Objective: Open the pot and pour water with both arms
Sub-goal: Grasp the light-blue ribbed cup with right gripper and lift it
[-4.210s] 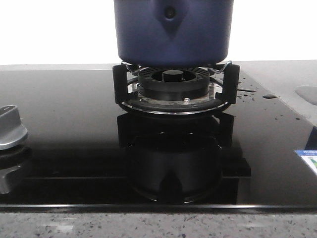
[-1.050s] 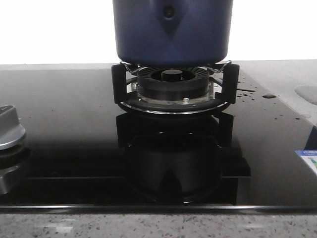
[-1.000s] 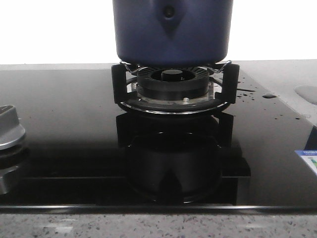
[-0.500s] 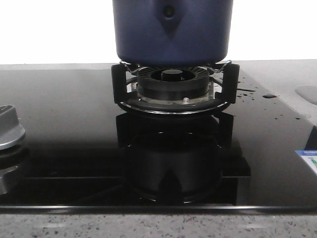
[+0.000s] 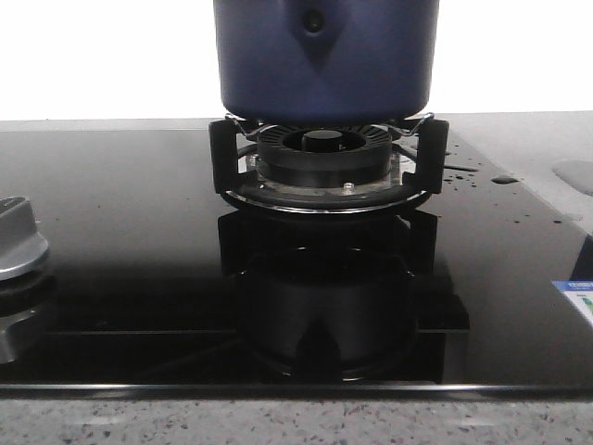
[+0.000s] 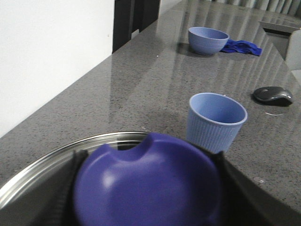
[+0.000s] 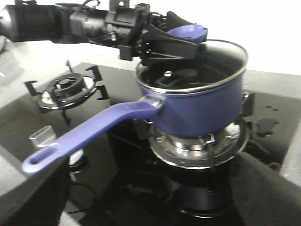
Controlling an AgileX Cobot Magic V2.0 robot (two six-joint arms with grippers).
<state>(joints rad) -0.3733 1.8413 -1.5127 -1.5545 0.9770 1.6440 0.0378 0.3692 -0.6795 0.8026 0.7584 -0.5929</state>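
The dark navy pot (image 5: pixel 324 65) stands on the black burner ring (image 5: pixel 324 162); no gripper shows in the front view. In the right wrist view the pot (image 7: pixel 202 108) has a long blue handle (image 7: pixel 94 129) pointing toward the camera. My left gripper (image 7: pixel 181 40) reaches in sideways over the pot's top, shut on the blue lid knob (image 6: pixel 148 183). The steel-rimmed glass lid (image 6: pixel 56 157) lies under the knob; whether it rests on the pot I cannot tell. My right gripper (image 7: pixel 150 197) hangs open below the handle, with nothing between its fingers.
The black glass cooktop (image 5: pixel 120 232) has a silver control knob (image 5: pixel 17 246) at its left and water drops (image 5: pixel 459 167) right of the burner. A second burner (image 7: pixel 66 87) sits beside it. On the grey counter are a ribbed blue cup (image 6: pixel 216 120), a blue bowl (image 6: pixel 207 40), a blue cloth (image 6: pixel 242 47) and a mouse (image 6: pixel 273 95).
The pot has shifted very slightly to the right on the burner. Nothing else visibly differs in the front view.
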